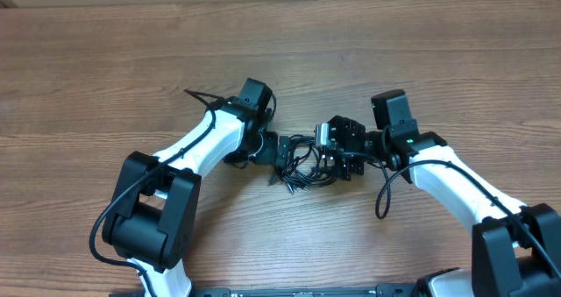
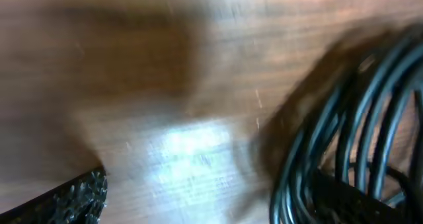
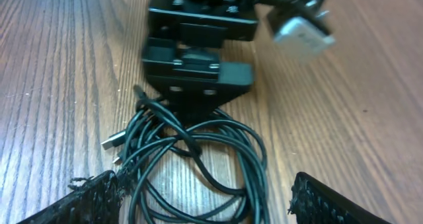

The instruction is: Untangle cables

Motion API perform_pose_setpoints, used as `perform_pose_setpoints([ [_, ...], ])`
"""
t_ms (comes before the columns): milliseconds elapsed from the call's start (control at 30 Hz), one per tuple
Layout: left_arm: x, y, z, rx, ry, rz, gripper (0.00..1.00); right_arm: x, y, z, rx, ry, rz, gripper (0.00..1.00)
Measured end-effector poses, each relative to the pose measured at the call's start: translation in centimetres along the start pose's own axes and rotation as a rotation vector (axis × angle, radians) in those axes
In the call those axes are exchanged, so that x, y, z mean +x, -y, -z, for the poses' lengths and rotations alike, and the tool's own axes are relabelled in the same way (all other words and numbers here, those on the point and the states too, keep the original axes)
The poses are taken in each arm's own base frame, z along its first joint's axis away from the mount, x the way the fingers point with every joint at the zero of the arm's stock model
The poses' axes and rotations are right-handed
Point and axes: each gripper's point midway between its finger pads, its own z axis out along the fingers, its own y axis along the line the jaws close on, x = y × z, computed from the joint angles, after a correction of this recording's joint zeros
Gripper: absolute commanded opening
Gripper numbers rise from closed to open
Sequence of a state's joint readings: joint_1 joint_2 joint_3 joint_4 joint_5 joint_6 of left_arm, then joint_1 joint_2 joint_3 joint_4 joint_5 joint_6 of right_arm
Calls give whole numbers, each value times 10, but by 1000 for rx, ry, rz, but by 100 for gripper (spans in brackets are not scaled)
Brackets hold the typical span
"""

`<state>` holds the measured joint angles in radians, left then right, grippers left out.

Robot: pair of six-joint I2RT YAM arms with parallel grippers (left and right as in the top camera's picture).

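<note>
Reaching in from the lower left of the overhead view, the left arm [image 1: 206, 139] stretches across a wooden worktop [image 1: 105, 60] to the middle of the frame. The left jaws stand released and wide. In the left wrist view one ridged pad [image 2: 76, 201] shows at the lower left, well apart from the strands at the right edge. The cables [image 1: 302, 167], thin black cords in a loose tangled coil, lie at centre between both arms. A small metal plug [image 3: 110, 143] pokes out on the coil's left in the right wrist view. The right arm [image 1: 447, 170] enters from the lower right. The right jaws are spread, with the coil between them, clamping nothing.
</note>
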<state>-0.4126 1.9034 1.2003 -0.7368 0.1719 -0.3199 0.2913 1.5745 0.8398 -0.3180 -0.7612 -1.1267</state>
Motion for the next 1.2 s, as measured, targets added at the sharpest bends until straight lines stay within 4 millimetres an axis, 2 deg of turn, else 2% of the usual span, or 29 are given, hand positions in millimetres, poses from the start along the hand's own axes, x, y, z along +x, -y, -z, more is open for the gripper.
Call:
perform_pose_setpoints([
  [200,-31,-6,-1,-44,130,-22,100,-6,-7,-7,-23,4,21,80],
  [400,-62,-2,5,-53,258,-111,99,-13,-11,-12,-35,14,48,77],
  [600,-79,3,10,-50,332,-179,100,-14,-12,-13,-39,15,69,75],
  [767,-71,-4,8,-68,292,-182,100,-14,-12,-13,-37,16,78,75],
  [967,-45,-39,6,-81,155,-56,100,-16,-6,-15,-16,25,99,71],
  [1133,-39,-72,11,-59,112,64,99,-9,-2,-23,-16,25,103,67],
  [1200,-38,-78,12,-59,104,81,99,-6,-2,-26,-20,22,98,66],
])
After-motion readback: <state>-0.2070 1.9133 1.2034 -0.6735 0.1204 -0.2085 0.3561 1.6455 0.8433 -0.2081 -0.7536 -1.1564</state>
